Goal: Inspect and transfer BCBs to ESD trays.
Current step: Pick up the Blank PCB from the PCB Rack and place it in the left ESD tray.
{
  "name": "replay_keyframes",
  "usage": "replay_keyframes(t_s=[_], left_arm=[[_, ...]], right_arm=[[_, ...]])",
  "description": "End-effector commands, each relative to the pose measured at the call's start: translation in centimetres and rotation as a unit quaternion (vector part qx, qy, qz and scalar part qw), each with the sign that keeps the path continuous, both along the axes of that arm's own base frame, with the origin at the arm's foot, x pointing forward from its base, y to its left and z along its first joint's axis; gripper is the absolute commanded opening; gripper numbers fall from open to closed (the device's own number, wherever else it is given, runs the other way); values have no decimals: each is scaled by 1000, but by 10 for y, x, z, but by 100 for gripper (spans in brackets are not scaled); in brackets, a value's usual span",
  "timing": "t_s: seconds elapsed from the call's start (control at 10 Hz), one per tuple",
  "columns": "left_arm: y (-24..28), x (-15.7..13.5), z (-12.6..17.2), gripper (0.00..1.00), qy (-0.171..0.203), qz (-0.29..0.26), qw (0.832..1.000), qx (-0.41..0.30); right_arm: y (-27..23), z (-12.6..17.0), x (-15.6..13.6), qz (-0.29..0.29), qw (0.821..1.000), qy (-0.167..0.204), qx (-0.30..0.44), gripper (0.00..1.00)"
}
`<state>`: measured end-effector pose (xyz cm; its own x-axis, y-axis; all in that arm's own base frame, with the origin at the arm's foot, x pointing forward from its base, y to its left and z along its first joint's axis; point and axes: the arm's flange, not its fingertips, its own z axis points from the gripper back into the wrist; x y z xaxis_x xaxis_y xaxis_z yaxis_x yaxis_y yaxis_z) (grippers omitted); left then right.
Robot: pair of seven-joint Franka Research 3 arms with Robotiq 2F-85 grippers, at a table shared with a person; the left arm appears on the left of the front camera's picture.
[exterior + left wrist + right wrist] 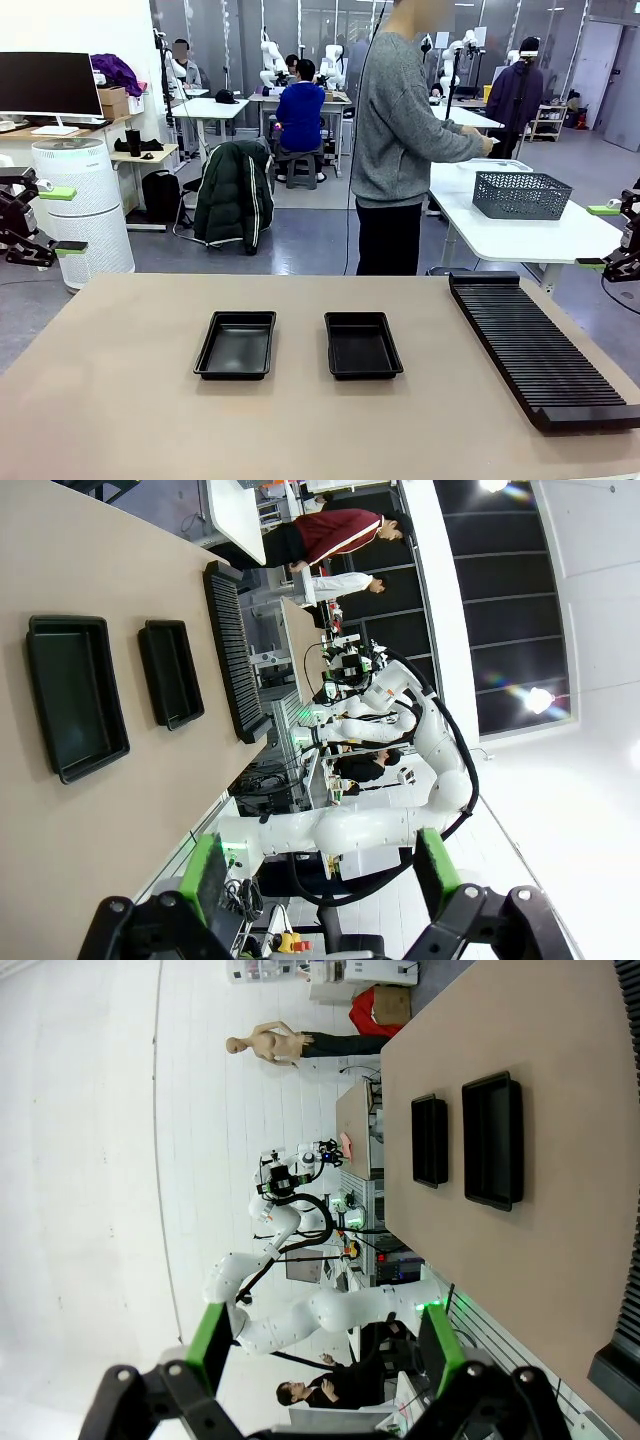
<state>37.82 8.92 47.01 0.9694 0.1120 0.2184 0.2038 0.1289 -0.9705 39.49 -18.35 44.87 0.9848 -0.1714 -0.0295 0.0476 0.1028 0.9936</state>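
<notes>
**Tan surface [120,400] carried two ESD trays [236,345] and a rack [535,350]**

Both black trays lay side by side, slightly apart, at mid-surface. The long ribbed rack ran along the right side. The left tool [65,220] hung off the left edge and the right tool [597,237] off the right, each spread wide and gripping nothing. A person [400,120] stood beyond the far edge.

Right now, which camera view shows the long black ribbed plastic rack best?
The front view: the long black ribbed rack lies nearly whole in frame, its slots plain. The left wrist view shows the rack sideways, farther off; the right wrist view cuts the rack at the picture's edge.
</notes>
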Motion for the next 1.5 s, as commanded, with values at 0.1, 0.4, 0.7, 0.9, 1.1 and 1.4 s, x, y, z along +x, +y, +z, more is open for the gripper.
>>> replay_keyframes(t_s=[0.1,0.4,0.7,0.9,1.1,1.4], left_arm=[[1,1,1,100,0,0,1000,0],[1,1,1,100,0,0,1000,0],[1,1,1,100,0,0,1000,0],[1,1,1,100,0,0,1000,0],[1,1,1,100,0,0,1000,0],[1,1,1,100,0,0,1000,0]], right_arm=[[-1,1,0,1,1000,-1,-2,100],[-1,1,0,1,1000,-1,-2,100],[-1,1,0,1,1000,-1,-2,100],[-1,1,0,1,1000,-1,-2,100],[-1,1,0,1,1000,-1,-2,100],[-1,1,0,1,1000,-1,-2,100]])
